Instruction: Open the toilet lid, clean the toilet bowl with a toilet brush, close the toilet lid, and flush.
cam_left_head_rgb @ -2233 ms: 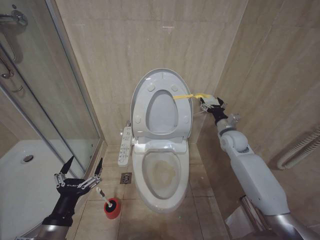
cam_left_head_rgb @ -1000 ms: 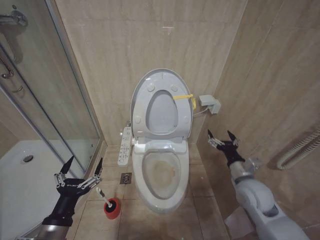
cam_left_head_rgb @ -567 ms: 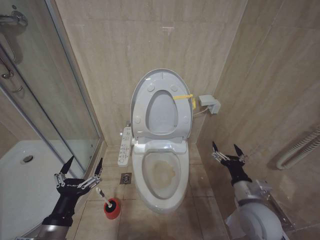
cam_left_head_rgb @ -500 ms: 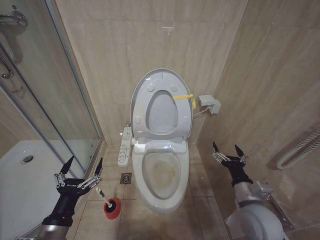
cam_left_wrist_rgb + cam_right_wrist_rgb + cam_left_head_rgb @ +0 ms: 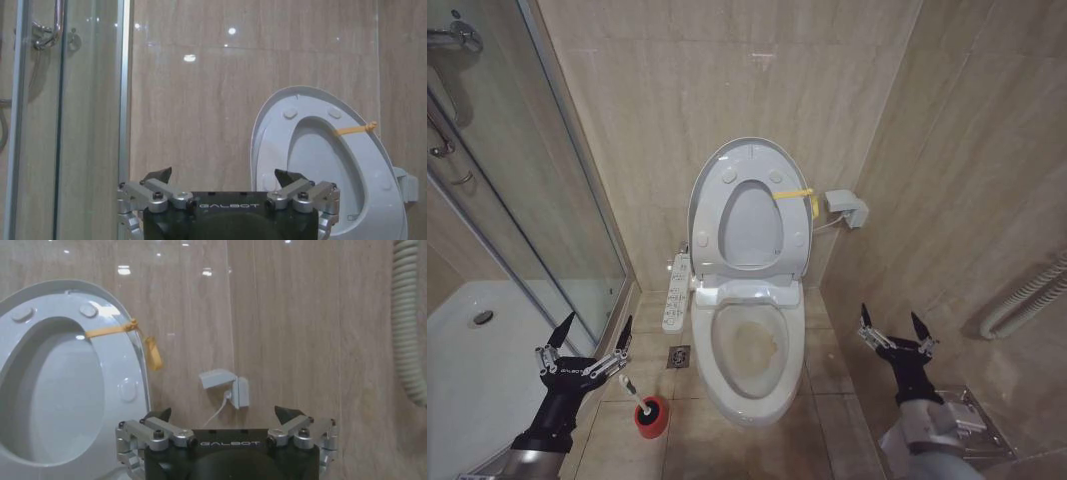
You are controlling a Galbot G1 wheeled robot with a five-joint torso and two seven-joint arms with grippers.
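Big smooth white oval toilet lid point(image 5: 749, 215) is up against the wall, stained white ceramic bowl point(image 5: 752, 352) exposed; left gripper point(image 5: 592, 342) spread wide, empty, left of the white-handled brush point(image 5: 637, 396) in its red cup; right gripper point(image 5: 894, 327) open, empty, right of the bowl

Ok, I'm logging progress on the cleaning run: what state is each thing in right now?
toilet lid: raised upright against the wall
toilet bowl: uncovered, stained yellowish-brown inside
toilet brush: standing in its red holder on the floor
left gripper: open, empty, left of the brush
right gripper: open, empty, right of the bowl
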